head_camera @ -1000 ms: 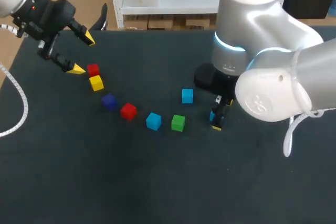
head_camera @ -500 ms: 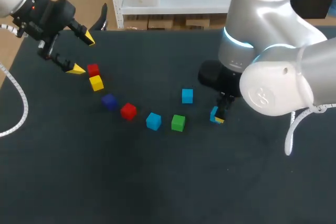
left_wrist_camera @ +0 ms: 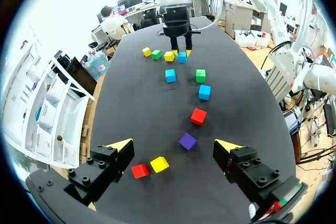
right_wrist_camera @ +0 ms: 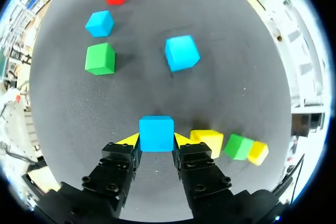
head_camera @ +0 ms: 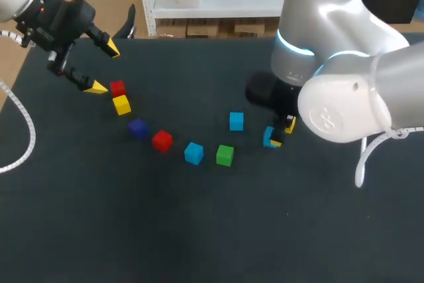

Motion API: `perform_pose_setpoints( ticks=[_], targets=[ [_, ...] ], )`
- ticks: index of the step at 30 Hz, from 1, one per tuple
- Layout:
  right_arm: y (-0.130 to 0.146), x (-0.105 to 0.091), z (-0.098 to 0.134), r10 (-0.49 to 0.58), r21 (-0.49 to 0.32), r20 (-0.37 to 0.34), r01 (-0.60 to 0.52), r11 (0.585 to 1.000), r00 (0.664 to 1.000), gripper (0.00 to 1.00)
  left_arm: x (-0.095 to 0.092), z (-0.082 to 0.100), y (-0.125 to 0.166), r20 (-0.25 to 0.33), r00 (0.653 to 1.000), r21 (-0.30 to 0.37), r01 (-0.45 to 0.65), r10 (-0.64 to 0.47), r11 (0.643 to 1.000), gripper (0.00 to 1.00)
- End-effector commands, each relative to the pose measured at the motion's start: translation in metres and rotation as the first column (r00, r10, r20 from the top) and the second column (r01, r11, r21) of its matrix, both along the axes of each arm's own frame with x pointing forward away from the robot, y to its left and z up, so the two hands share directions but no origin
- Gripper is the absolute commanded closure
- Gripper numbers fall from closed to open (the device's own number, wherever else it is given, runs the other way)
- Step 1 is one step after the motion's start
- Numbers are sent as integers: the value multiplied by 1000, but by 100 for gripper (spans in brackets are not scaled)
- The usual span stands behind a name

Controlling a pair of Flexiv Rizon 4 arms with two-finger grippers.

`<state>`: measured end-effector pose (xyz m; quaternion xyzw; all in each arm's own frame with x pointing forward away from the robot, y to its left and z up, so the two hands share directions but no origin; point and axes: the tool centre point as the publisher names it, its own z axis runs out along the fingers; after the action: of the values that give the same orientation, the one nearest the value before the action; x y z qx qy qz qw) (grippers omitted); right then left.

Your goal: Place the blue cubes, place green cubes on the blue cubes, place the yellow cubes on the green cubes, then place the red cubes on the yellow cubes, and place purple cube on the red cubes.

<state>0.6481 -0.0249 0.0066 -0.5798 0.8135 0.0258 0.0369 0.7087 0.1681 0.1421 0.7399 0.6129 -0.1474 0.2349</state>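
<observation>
The step in hand looks like setting down a base block. The right gripper (right_wrist_camera: pixel 156 141) is clamped on a light-blue cube (right_wrist_camera: pixel 156 134). Its fingers (right_wrist_camera: pixel 122 157) are closed only to the cube's width and press two opposite faces, low over the black table (right_wrist_camera: pixel 157 87). Whether the cube's underside already rests on the table is hard to tell from the wrist view. To do this well, the cube should go down flat and square, clear of the loose yellow cube (right_wrist_camera: pixel 207 141) just beside the fingers and the small green cube (right_wrist_camera: pixel 239 146) next to it. It should also sit near the second light-blue cube (right_wrist_camera: pixel 181 52) ahead, so later layers can bridge them. The fingers should then open only a little and lift straight up, so the cube is not dragged. The left gripper (head_camera: pixel 106 67) hangs at the table's far left with its fingers spread wide and holding nothing, near a red cube (head_camera: pixel 117 88).
</observation>
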Motion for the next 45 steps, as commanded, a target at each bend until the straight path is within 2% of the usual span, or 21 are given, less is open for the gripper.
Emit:
perform_pose_setpoints(
  ticks=[1, 6, 14, 19, 30, 45],
  targets=[
    [-2, 14, 9, 76, 27, 12, -77, 997, 997, 100, 0, 0, 1, 3, 1000, -2, 2, -2, 1000, 0],
    [-3, 32, 16, 213, 45, 23, -214, 976, 977, 100, 0, 0, 1, 3, 1000, -2, 2, -2, 1000, 0],
    [1, 37, 16, 330, 48, 19, -331, 943, 944, 100, 0, 0, 1, 3, 1000, -2, 2, -2, 1000, 0],
    [6, 36, 13, 315, 14, 7, -315, 949, 949, 100, 0, 0, 1, 3, 1000, -2, 2, -2, 1000, 0],
    [21, 33, 5, 302, 10, 11, -302, 953, 953, 100, 0, 0, 1, 3, 1000, -2, 2, -2, 1000, 0],
    [23, 43, -2, 308, -14, 20, -308, 951, 951, 100, 0, 0, 1, 3, 1000, -2, 2, -2, 1000, 0]
  ],
)
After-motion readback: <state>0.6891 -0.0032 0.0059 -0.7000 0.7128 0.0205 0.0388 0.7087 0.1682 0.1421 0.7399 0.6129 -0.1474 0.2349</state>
